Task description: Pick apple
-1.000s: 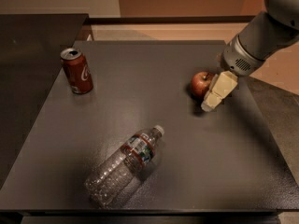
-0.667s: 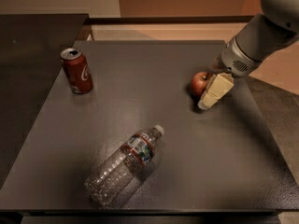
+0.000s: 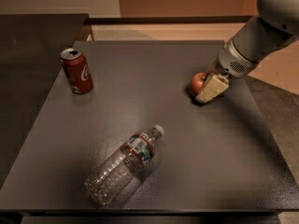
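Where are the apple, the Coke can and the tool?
apple (image 3: 196,82): camera view, on its visible red left side.
Coke can (image 3: 77,73): camera view, on the middle of its red label.
tool (image 3: 208,90): camera view, on its cream end, low at the apple's right side.

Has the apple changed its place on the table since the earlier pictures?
No. The apple lies as far from the can as before; the gripper is beside it, away from the can.

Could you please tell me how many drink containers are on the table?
2: the red can stands upright at the far left; the plastic bottle lies on its side near the front. The gripper is at the apple on the right.
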Robot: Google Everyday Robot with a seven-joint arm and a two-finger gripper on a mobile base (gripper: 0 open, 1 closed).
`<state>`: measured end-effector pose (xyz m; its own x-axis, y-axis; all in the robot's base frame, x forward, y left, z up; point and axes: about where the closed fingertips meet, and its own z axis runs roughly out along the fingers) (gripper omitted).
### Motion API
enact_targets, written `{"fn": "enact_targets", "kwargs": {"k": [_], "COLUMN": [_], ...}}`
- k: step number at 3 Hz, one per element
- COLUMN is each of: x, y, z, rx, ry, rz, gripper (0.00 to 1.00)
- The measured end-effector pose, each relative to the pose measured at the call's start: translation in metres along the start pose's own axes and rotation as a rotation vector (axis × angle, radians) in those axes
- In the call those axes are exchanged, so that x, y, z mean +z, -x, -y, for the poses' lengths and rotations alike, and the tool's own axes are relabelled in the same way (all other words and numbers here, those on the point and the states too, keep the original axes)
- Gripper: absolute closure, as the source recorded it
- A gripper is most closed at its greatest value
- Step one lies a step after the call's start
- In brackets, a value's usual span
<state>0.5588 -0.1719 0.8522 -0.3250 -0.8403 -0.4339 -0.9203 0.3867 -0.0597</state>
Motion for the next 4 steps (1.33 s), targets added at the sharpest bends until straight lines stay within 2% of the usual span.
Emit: {"fn": "enact_targets", "kwargs": {"k": [1, 2, 3, 4], "x": [-0.013, -0.038, -0.062, -0.109], "y": [0.011, 0.028, 0.047, 0.073], "z": [-0.003, -0.007, -0.007, 0.005], "rx": [-0.017, -0.049, -0.085, -0.127], "ry": [-0.004, -0.012, -0.023, -0.053], "rz": [0.015, 0.036, 0.049, 0.094], "gripper": [0.86, 1.0, 1.0, 1.0]}}
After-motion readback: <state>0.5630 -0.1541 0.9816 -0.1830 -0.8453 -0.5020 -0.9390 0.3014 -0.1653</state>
